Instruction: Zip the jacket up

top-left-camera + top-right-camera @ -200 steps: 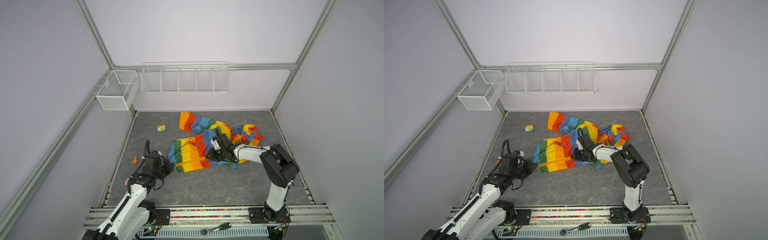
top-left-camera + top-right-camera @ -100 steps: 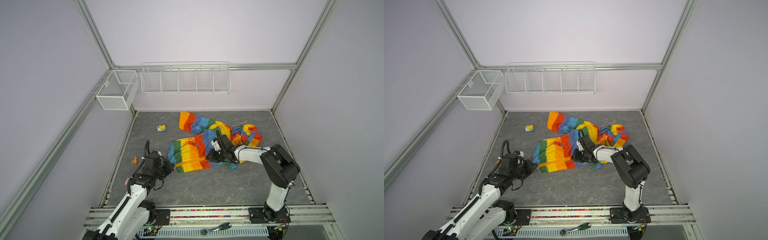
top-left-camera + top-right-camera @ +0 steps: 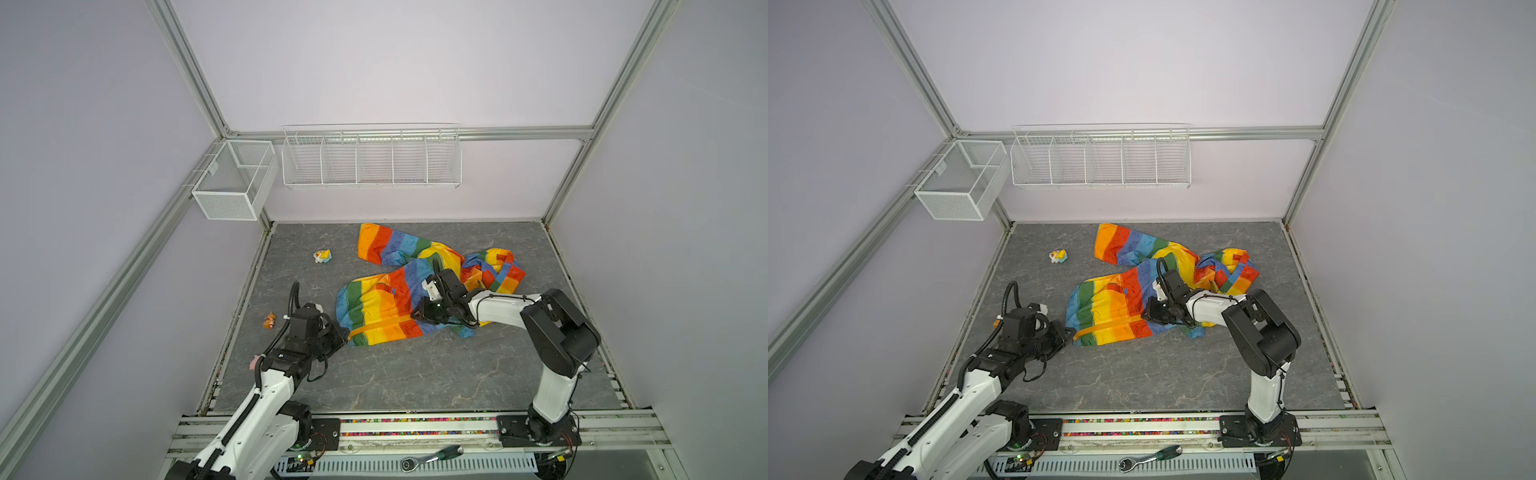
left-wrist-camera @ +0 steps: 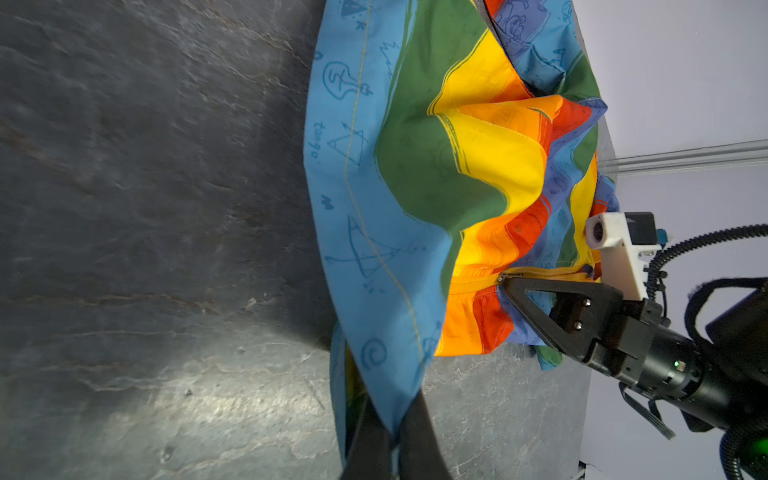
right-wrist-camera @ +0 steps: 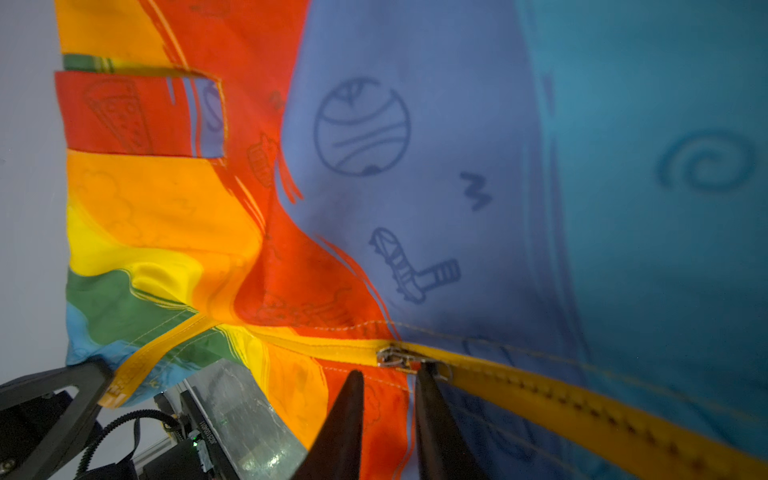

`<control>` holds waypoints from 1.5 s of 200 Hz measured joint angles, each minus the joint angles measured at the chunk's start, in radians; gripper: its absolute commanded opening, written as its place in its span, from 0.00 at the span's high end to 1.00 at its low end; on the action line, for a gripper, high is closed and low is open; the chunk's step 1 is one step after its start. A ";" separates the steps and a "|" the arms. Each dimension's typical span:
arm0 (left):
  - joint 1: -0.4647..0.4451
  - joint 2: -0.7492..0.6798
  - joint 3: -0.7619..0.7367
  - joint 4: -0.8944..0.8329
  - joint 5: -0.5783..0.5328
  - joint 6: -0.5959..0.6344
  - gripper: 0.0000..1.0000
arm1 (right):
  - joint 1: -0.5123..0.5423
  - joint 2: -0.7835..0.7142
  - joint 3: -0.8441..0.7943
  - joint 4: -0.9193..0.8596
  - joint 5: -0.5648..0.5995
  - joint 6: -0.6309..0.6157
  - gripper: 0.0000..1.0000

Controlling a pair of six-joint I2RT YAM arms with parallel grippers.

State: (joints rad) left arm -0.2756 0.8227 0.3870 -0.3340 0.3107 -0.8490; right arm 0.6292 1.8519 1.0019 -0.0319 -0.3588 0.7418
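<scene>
Right gripper (image 5: 390, 370) barely shifted, slightly open at jacket (image 3: 376, 307) zipper slider (image 5: 392, 357), left gripper (image 4: 395, 415) clamping hem (image 4: 357, 291)

- left arm (image 3: 266, 386): white shell links, black joints, black base plate (image 3: 324, 430) at the foot.
- right arm (image 3: 505, 305): white links, bulky black elbow housing (image 3: 557, 328); thin black cable (image 3: 509, 295) along the white forearm.
- Ribbed black hose (image 3: 292, 297) loops over the left wrist; a like hose (image 4: 706, 239) on the right wrist.
- right gripper (image 5: 390, 374): 2 black fingers (image 5: 338, 428) tapering to points; from the side, a black triangular open frame, 2 silver screws (image 4: 586, 302) near its root.
- White camera mount (image 4: 615, 249), round lens, boxy, fixed beside that gripper.
- Small green light (image 4: 676, 364) on the black wrist barrel behind it.
- left gripper (image 4: 392, 415): 2 slim black fingers (image 4: 419, 440), matte, smooth-edged.
</scene>
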 measured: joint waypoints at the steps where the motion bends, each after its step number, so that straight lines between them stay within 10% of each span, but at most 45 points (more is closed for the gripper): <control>1: 0.000 0.000 0.000 0.000 0.000 0.000 1.00 | 0.000 0.000 0.000 -0.001 0.001 -0.003 0.67; 300: 0.000 0.049 -0.050 0.054 0.000 -0.015 1.00 | -0.006 0.040 0.058 -0.021 0.008 -0.105 0.53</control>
State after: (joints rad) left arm -0.2756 0.8719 0.3374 -0.2802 0.3111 -0.8642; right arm 0.6231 1.8915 1.0603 -0.0532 -0.3511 0.6369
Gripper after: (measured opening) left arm 0.047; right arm 0.472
